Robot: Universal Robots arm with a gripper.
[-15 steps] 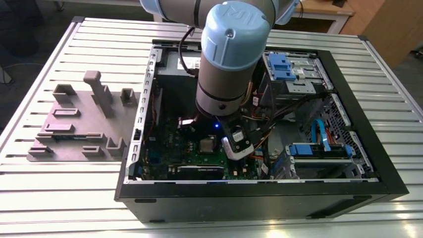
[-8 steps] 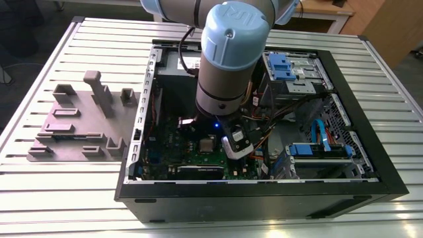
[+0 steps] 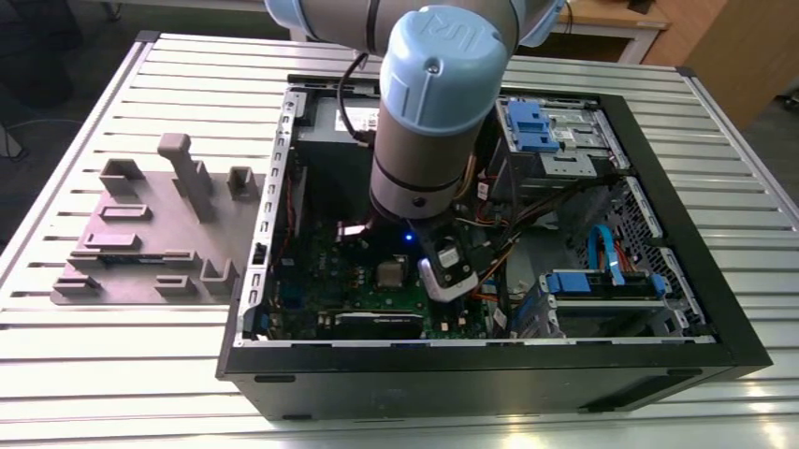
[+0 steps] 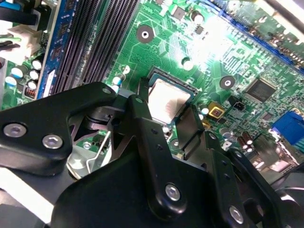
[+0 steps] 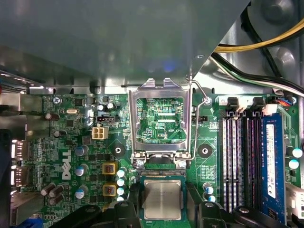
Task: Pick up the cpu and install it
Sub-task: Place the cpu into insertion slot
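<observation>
The cpu is a small square chip with a silver-grey top, lying flat in the motherboard socket inside the open computer case. It also appears as a tiny grey square in the exterior view. My gripper hangs just above it, its black fingers closed on either side of the chip, which is held between them. The socket's metal load plate stands flipped open beside the cpu.
A grey fixture tray with upright posts sits on the slatted table at the exterior view's left. Inside the case are memory slots, blue-latched drive bays and loose cables close to the arm.
</observation>
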